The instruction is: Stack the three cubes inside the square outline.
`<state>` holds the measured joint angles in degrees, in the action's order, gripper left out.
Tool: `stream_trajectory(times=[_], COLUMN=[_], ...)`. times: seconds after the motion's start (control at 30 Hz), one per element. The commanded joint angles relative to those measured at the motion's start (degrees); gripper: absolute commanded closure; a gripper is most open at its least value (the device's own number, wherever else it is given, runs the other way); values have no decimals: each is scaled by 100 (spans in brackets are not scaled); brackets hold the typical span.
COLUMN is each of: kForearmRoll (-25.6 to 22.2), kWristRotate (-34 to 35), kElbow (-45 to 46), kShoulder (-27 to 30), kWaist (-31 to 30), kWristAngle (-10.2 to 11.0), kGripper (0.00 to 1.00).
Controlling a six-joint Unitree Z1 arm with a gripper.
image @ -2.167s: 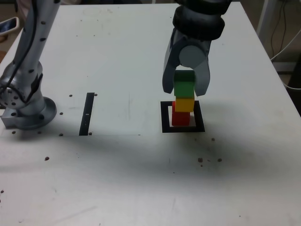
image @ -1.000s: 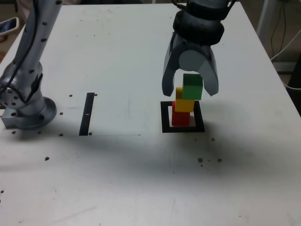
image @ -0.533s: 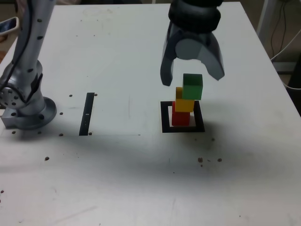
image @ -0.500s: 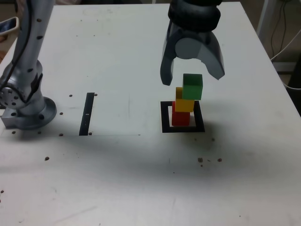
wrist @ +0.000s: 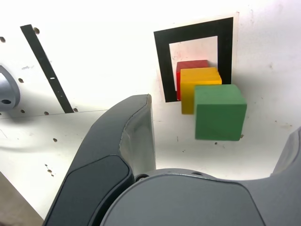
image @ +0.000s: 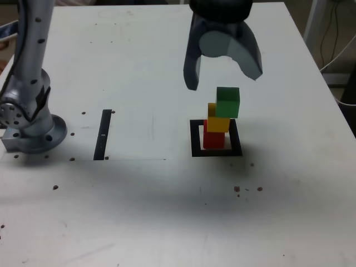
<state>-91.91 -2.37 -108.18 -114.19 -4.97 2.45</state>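
Exterior view shows, nearest to the camera, the white table (image: 167, 222) with a few small dark specks. Behind them lies the square outline (image: 216, 153), a thick black frame. Inside it stands the red cube (image: 213, 138), the yellow cube (image: 218, 120) sits on top of it, and the green cube (image: 228, 102) is on top of the yellow one, shifted toward the exterior view's right so that it overhangs a little. At the exterior view's left a thin black strip (image: 103, 134) lies flat, and the arm's grey base (image: 30, 125) stands beside it. Farther back and higher, the gripper (image: 222, 75) hangs above the stack with its jaws spread wide, touching no cube and holding nothing.
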Motion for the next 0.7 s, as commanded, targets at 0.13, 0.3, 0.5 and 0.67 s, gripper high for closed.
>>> stream_trajectory(times=[0.13, 0.3, 0.5, 0.67], kForearmRoll=[-51, -33, 35, 186], kWristRotate=[105, 231, 362, 419], kElbow=[521, 1160, 2092, 2888], kShoulder=[465, 1101, 1850, 2346], kWaist=[13, 13, 14, 14], kWristAngle=[34, 127, 182, 128], kGripper=[0, 0, 0, 0])
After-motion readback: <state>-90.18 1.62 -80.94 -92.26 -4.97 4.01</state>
